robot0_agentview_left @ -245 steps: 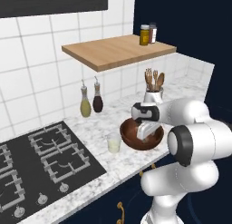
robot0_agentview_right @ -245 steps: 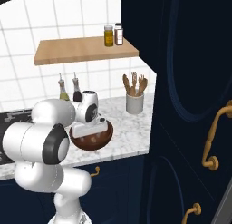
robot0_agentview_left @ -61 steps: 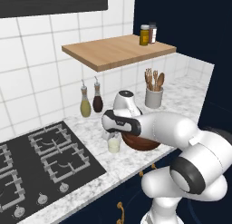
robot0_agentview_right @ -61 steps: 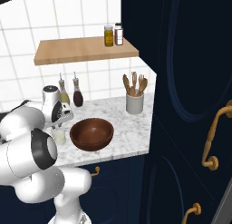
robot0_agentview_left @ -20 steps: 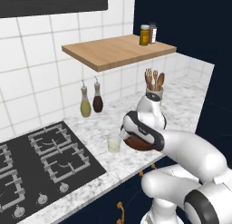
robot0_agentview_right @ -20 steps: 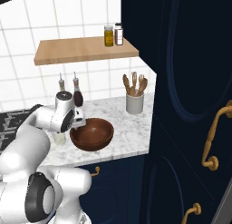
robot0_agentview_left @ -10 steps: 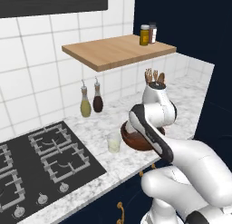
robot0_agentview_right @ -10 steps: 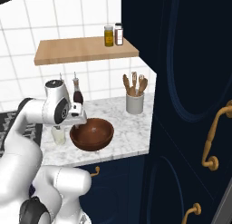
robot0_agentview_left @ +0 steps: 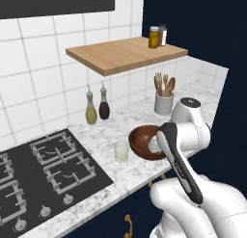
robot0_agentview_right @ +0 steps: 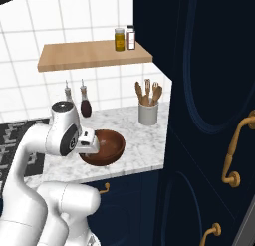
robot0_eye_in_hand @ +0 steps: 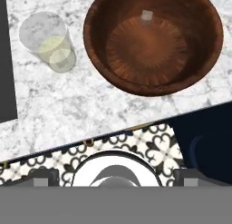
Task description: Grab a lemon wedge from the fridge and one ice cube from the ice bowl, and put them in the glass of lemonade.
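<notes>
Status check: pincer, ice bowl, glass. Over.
Pincer open, empty. Ice bowl holds one cube. Glass of lemonade beside it, apart. Nothing between them.

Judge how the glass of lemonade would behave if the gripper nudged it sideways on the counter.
The glass of lemonade is small, narrow and upright, so it would probably tip rather than slide. It looks roughly half full, so a tip would likely spill. Its smooth clear wall may be slippery.

My arm is folded up high in front of me, forearm rising steeply to the wrist, hand turned to look straight down. The gripper (robot0_eye_in_hand: 116, 175) hangs empty, jaws spread as wide as they go, one dark fingertip (robot0_eye_in_hand: 43, 177) at each lower corner of the hand view. From the right base view the hand (robot0_agentview_right: 85, 142) juts sideways off the wrist.
</notes>
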Robot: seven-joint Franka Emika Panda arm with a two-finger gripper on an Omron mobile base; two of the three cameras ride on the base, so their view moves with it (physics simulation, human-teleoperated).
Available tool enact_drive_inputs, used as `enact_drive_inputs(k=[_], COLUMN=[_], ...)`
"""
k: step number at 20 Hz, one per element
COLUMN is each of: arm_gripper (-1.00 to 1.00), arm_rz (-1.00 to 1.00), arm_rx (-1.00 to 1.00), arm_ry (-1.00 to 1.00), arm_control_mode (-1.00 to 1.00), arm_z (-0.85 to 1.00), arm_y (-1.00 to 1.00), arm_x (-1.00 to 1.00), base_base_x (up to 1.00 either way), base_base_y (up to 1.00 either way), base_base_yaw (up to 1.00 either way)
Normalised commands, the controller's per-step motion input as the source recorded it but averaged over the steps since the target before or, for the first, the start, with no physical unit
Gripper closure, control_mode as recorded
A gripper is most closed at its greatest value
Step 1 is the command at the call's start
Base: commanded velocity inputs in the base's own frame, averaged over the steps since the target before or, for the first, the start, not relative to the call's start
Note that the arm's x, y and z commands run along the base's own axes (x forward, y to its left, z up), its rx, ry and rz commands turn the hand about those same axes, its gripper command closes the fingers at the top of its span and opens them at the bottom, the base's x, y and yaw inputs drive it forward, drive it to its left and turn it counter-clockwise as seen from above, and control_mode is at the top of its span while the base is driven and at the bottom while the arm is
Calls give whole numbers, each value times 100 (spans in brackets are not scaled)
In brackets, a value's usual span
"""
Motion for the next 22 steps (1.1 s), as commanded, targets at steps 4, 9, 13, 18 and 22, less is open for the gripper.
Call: enact_drive_inputs(k=[4, 9, 13, 18, 22], arm_gripper=[-100, -100, -100, -100, -100], arm_rz=[-23, -2, 0, 0, 0], arm_rx=[23, -3, 0, 0, 0], arm_ry=[-1, -2, 0, 0, 0], arm_control_mode=[-100, -100, -100, 100, 100], arm_z=[12, 2, 0, 0, 0], arm_y=[-20, 5, 0, 0, 0], arm_x=[-2, -10, 0, 0, 0], base_base_x=[0, 0, 0, -18, -52], base_base_y=[0, 0, 0, 0, 14], base_base_yaw=[0, 0, 0, -4, -43])
